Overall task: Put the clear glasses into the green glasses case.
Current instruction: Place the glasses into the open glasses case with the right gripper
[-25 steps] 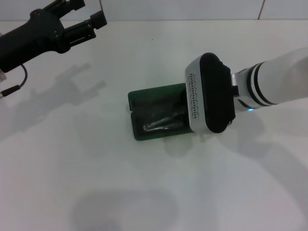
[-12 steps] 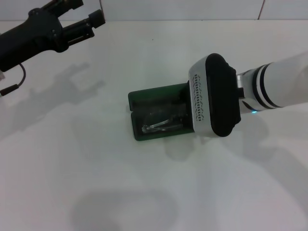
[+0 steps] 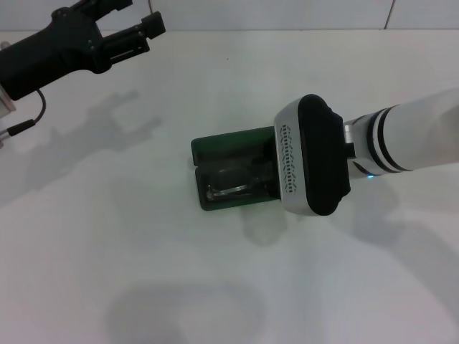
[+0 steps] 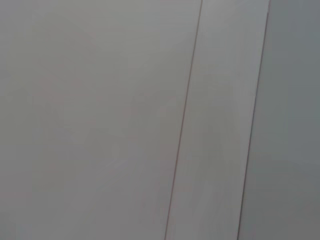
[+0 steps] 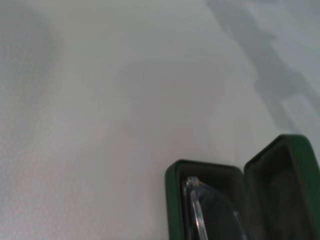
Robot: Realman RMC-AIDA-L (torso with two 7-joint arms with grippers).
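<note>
The green glasses case (image 3: 224,147) lies open at the middle of the white table, its lid folded back on the far side. The clear glasses (image 3: 231,188) lie inside its near half. In the right wrist view the green glasses case (image 5: 173,200) shows its rounded end, with the clear glasses (image 5: 194,200) resting in the dark lining. My right arm's wrist housing (image 3: 313,155) hangs over the right end of the case and hides the gripper beneath it. My left gripper (image 3: 140,14) is raised at the far left, open and holding nothing.
The white table (image 3: 143,272) stretches around the case on all sides, with a wall seam at the back. A loose cable (image 3: 21,126) hangs under the left arm. The left wrist view shows only a pale wall.
The right wrist has shifted slightly left over the case's right end. The glasses sit a bit farther toward the case's left end. The left arm has barely moved.
</note>
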